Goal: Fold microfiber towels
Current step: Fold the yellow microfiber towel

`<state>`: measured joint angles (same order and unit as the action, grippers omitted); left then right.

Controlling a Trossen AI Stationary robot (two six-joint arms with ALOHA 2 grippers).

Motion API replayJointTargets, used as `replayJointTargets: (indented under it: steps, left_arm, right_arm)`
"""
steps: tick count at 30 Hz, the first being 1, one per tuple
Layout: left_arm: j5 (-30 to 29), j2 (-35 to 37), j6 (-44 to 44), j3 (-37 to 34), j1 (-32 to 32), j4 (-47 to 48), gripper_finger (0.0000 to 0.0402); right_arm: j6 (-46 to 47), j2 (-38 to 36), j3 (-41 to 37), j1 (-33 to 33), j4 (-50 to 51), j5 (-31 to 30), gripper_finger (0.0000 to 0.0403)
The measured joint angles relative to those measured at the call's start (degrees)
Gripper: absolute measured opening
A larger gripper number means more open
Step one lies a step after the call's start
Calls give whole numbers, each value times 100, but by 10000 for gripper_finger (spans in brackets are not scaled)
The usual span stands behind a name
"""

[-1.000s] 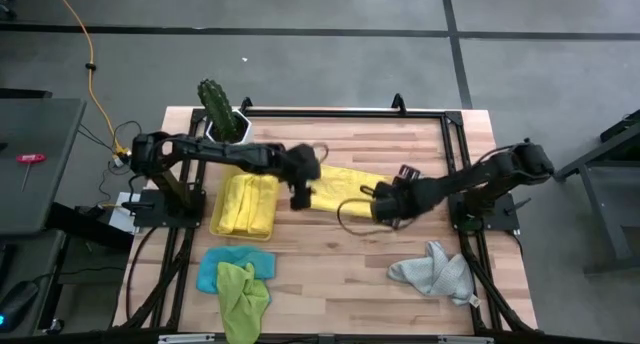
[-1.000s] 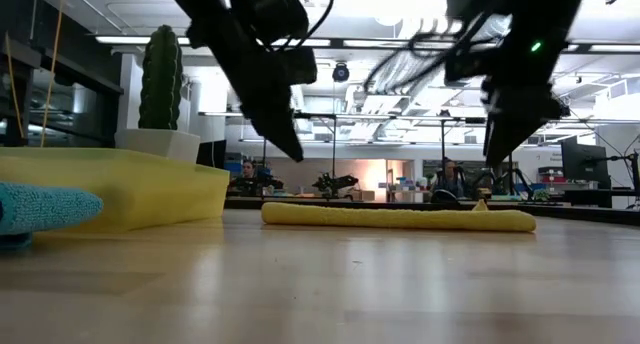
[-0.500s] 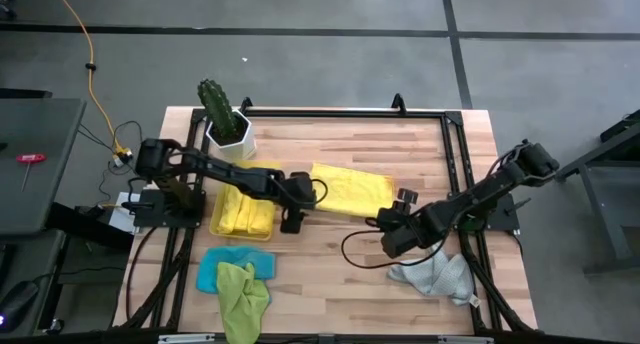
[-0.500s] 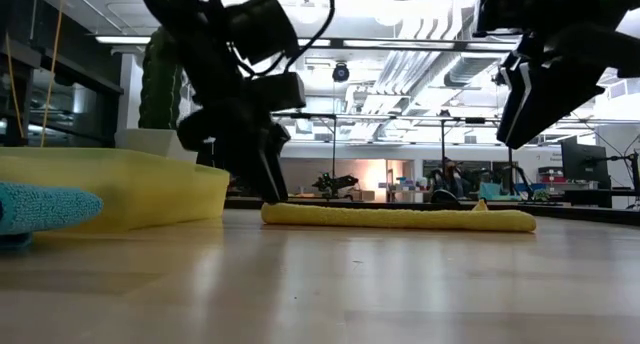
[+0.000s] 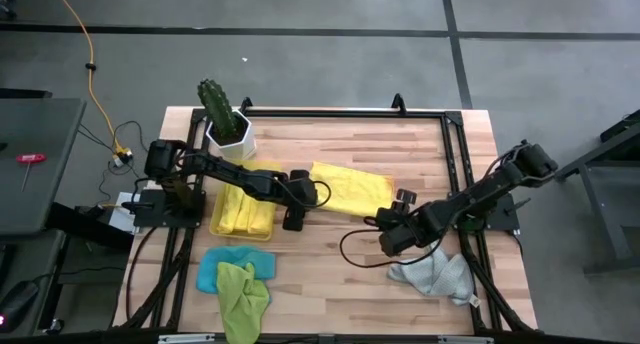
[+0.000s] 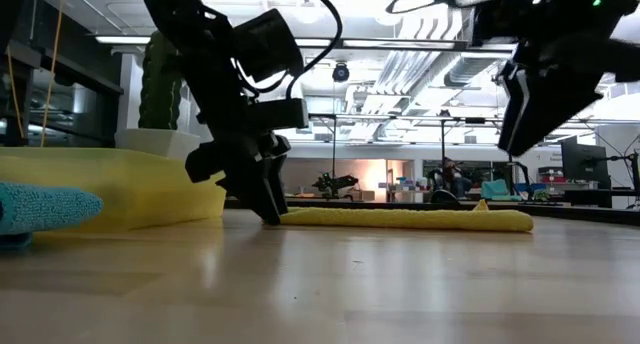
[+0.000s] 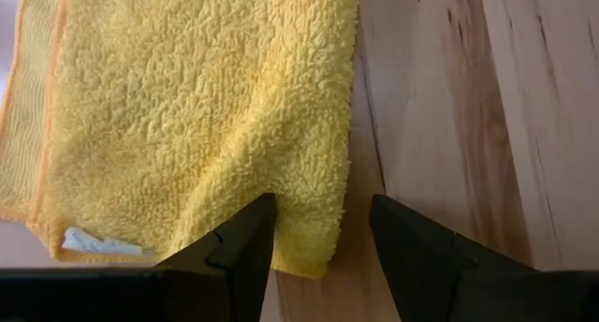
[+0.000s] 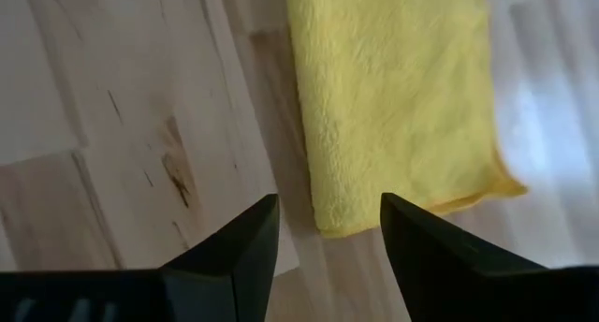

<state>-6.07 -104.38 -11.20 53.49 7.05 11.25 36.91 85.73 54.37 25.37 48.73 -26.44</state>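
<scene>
Lowered left gripper (jaws open) at yellow towel corner, long axis left-right.

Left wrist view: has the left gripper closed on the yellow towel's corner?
No. The left gripper stands open, its fingers straddling the corner of the yellow towel, which lies flat on the table.

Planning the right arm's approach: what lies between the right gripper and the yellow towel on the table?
Only bare wood: in the high view, the open right gripper sits off the yellow towel, nothing between.
</scene>
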Motion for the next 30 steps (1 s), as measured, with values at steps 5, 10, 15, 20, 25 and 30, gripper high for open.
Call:
replayJointTargets:
  steps: [5, 10, 15, 20, 25, 30]
  left_arm:
    - [52, -4, 49, 0, -4, 11, 162]
    - [89, -11, 52, 0, -7, 55, 139]
    - [122, -15, 54, -2, -11, 70, 103]
    - [132, -20, 69, -4, -15, 76, 66]
    - [129, -21, 62, -7, -37, 85, 27]
    - [87, -26, 495, -6, -139, 113, 5]
  right_arm:
    - [-695, 153, -417, -345, -635, 566, 179]
    - [-1331, 160, -882, -613, -1194, 533, 179]
    - [-1593, 160, -1320, -744, -1723, 790, 174]
    - [-1417, 136, -1623, -740, -1967, 786, 158]
    - [-1244, 140, -1673, -706, -1968, 878, 118]
    - [-1122, 144, -1676, -629, -2002, 1090, 20]
